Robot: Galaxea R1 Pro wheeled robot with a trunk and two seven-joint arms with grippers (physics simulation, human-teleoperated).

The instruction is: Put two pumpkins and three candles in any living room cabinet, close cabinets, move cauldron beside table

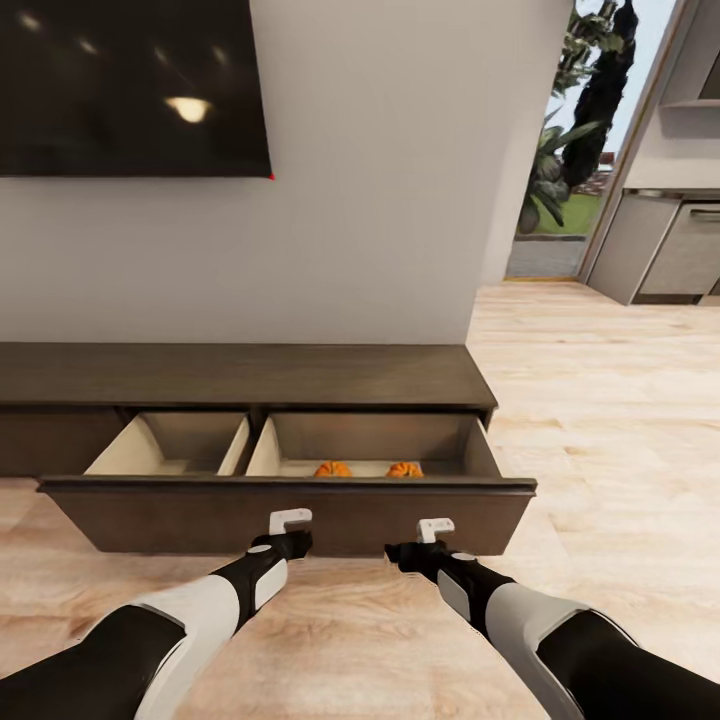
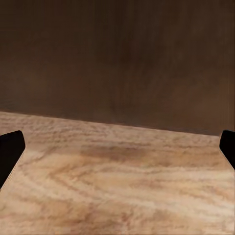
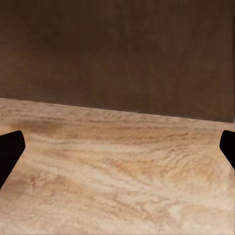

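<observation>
From the head view, the cabinet [image 1: 250, 375] has its wide drawer [image 1: 290, 515] pulled out, and both pumpkins [image 1: 333, 469] [image 1: 405, 469] already lie in its right compartment; no candle sits with them, so by my reckoning the candles, the closing and the cauldron are left. A dark TV [image 1: 130, 85] hangs above.

The left wrist view shows the left gripper [image 2: 117, 147] with jaws wide apart, empty, facing the drawer front over plank floor [image 2: 117, 186].

The right gripper [image 3: 117, 147] reads the same (nothing blocks a push).
</observation>
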